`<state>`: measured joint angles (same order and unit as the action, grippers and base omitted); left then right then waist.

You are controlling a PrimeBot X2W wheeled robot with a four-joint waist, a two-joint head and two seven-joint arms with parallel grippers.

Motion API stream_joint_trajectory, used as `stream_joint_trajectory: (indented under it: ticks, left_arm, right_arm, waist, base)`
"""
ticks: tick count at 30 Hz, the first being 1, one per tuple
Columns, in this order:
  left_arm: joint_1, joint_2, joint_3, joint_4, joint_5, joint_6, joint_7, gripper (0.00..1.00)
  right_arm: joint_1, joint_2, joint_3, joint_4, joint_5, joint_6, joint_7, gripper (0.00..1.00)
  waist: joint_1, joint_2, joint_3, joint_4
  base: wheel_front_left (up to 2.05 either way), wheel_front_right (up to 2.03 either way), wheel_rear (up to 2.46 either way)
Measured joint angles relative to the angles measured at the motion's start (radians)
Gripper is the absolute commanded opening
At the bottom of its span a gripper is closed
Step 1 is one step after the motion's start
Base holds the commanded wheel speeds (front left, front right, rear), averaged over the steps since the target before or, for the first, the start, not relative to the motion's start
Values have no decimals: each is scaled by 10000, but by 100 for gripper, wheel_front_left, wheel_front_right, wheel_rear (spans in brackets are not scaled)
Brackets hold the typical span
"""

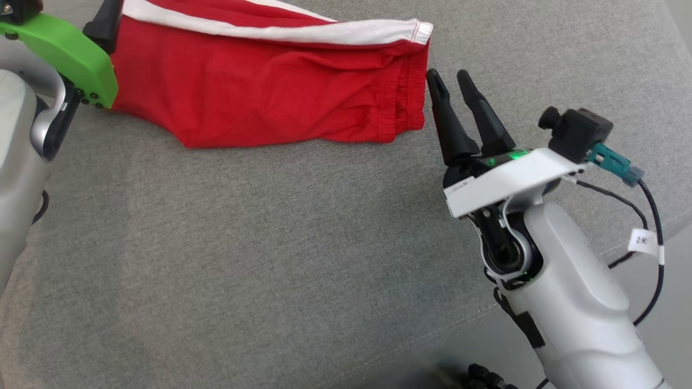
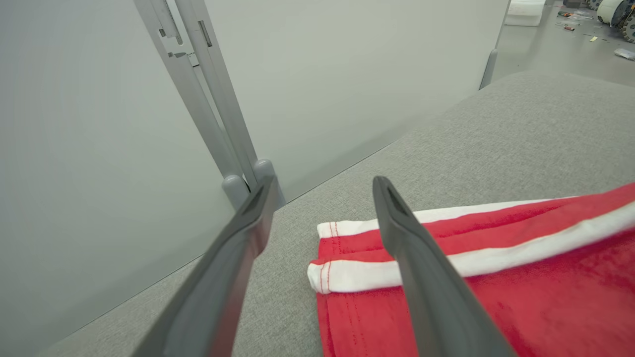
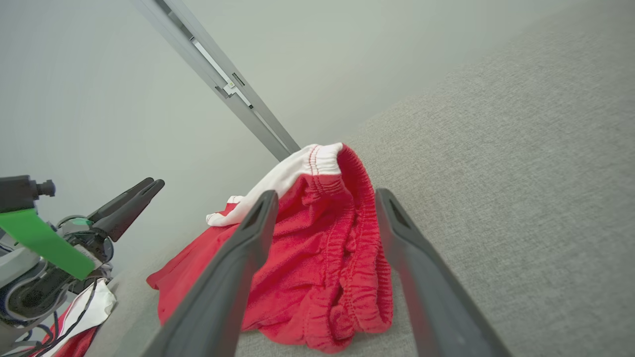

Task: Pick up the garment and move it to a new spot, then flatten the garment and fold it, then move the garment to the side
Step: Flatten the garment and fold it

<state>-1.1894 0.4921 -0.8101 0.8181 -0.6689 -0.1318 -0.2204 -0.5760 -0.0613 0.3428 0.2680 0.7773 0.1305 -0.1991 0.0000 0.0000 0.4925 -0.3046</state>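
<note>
The right pincer point(image 1: 448, 76) stands with its two dark fingers apart and nothing clamped between them. Their tips point toward 11 o'clock in the head view, right at the gathered waistband of the shorts point(image 1: 270, 92); I cannot tell whether the nearer tip touches the cloth. Seen from that wrist, the bunched elastic edge shows in the gap between the fingers.

The left pincer point(image 2: 323, 184) is parted too and grips nothing. From its own wrist, one finger crosses in front of the white-striped hem while the other is over bare grey cloth.

The shorts are red with a white side stripe. They lie folded along the far side of the grey fabric-covered table point(image 1: 270, 259), from 11 to 1 o'clock in the head view, with a pincer at each end. Nothing lies between either pincer and the shorts.

Further out, a bright green cover point(image 1: 70, 54) sits on the left wrist at 10 o'clock. A small black camera point(image 1: 576, 129) rides on the right wrist, and a green light point(image 1: 508, 156) glows below the fingers. A black cable point(image 1: 654, 281) loops down at 4 o'clock with a white tag point(image 1: 641, 240) reading "2K". The sticker point(image 1: 459, 186) on the white wrist plate is too small to read.

Beyond the table edge stand grey metal posts point(image 2: 213, 99) against a pale wall panel point(image 2: 347, 74). There is scattered clutter on the floor point(image 2: 570, 29) at 1 o'clock in the left wrist view.
</note>
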Motion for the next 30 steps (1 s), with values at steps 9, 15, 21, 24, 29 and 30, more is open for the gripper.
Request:
stream_joint_trajectory:
  ticks: [9,15,21,24,29,30]
  left_arm:
    - [127,593,-635,31,-681,0,-291,100]
    - [469,986,-1189,-13,-1352,0,-46,100]
    - [817,1406,-2071,-673,-2592,0,1267,100]
    - [830,1592,-2261,-690,-3149,0,1756,100]
    - [904,1689,-2533,-571,-3766,0,2261,100]
    - [909,1708,-2589,-500,-3871,0,2382,100]
  right_arm:
    - [2234,-136,-807,-1651,-1315,0,-376,100]
    - [3428,4,-1185,-2313,-1565,0,-397,100]
    - [3658,77,-1103,-2523,-1783,0,-370,100]
    - [3599,90,-1011,-2516,-1802,0,-370,100]
    - [3408,100,-780,-2454,-1716,2,-422,100]
    - [3394,102,-761,-2418,-1695,2,-460,100]
  waist:
    - [0,0,-463,190]
    - [0,0,-554,106]
    - [0,0,-429,-153]
    - [0,0,-344,-276]
    - [0,0,-167,-457]
    - [0,0,-125,-494]
  base:
    - [0,0,0]
    - [0,0,0]
    - [0,0,0]
    - [0,0,0]
    - [0,0,0]
    - [0,0,0]
